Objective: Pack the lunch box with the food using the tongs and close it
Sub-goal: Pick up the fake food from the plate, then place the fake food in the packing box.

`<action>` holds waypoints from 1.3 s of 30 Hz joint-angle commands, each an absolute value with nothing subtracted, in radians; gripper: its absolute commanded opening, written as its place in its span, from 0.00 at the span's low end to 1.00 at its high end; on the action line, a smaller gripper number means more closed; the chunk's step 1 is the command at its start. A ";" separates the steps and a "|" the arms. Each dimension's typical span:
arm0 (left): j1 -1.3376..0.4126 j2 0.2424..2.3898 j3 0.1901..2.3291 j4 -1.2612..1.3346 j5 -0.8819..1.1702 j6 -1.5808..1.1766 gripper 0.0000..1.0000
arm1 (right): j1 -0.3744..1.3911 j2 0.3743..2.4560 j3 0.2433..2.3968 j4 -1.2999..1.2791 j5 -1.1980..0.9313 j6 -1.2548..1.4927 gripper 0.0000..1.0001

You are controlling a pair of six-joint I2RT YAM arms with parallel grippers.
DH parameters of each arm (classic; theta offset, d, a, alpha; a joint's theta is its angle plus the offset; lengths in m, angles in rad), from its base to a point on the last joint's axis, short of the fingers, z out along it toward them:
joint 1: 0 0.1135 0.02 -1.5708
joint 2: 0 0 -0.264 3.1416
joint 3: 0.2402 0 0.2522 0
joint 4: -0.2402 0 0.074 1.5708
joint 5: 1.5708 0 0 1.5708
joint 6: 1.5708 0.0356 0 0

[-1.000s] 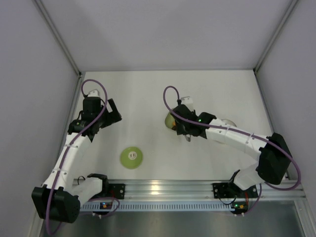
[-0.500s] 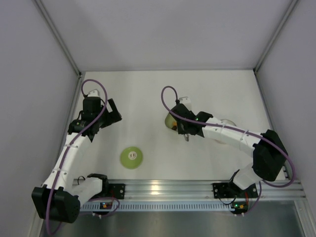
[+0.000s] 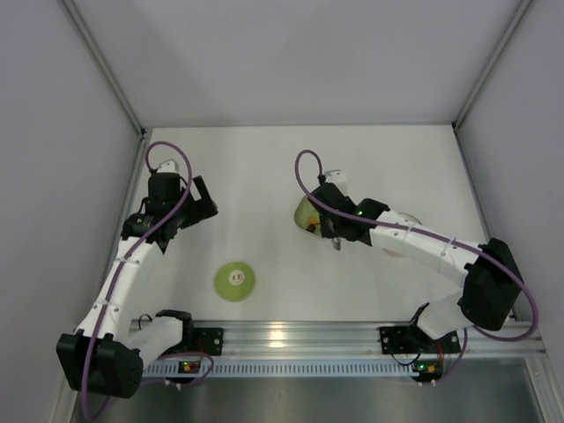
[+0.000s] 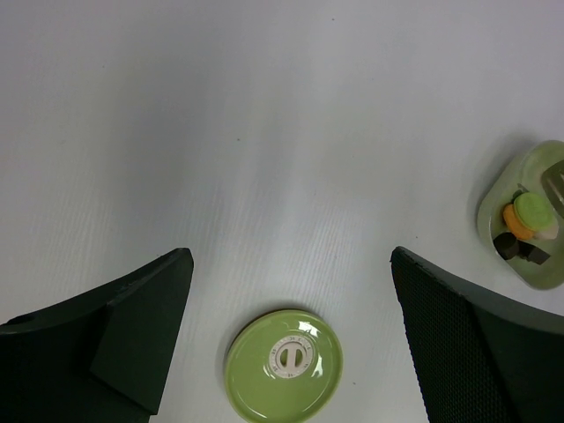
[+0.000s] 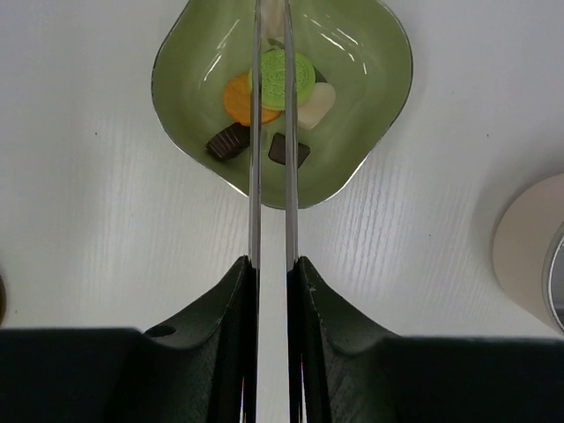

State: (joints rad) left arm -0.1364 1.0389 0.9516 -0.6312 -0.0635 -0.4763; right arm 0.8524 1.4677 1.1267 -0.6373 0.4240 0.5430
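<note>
My right gripper [image 5: 271, 264] is shut on the tongs [image 5: 255, 159], whose two slim silver arms run nearly parallel out over the light-green dish [image 5: 370, 53]. In the dish lies the food: an orange piece [image 5: 236, 101], a green slice [image 5: 295, 79], a whitish piece [image 5: 317, 106] and two dark brown chunks [image 5: 229, 141]. The tong arms cross the green slice; I cannot tell whether they pinch it. The lunch box [image 5: 533, 256] stands right of the dish, mostly behind my right arm in the top view. Its green lid [image 3: 234, 282] lies flat under my open left gripper [image 4: 289, 264].
The dish [image 3: 304, 211] sits mid-table under my right gripper [image 3: 328, 225]. My left gripper [image 3: 198, 207] hovers at the left side. Grey walls close off the left, right and back. A metal rail [image 3: 291, 339] runs along the near edge.
The right arm shifted slightly left over the dish and came back. The left arm and the lid have not moved.
</note>
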 commanded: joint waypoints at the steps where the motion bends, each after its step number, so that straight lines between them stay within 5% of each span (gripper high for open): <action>1: -0.141 1.037 0.951 -0.583 -0.048 -0.471 0.99 | 0.838 1.361 1.187 -0.682 0.480 0.548 0.07; 22: -0.163 1.046 0.960 -0.581 -0.048 -0.472 0.99 | 0.838 0.810 1.060 -1.320 0.647 0.968 0.04; 39: -0.163 1.055 0.957 -0.577 -0.034 -0.476 0.99 | 0.838 0.698 0.989 -1.480 0.655 1.077 0.07</action>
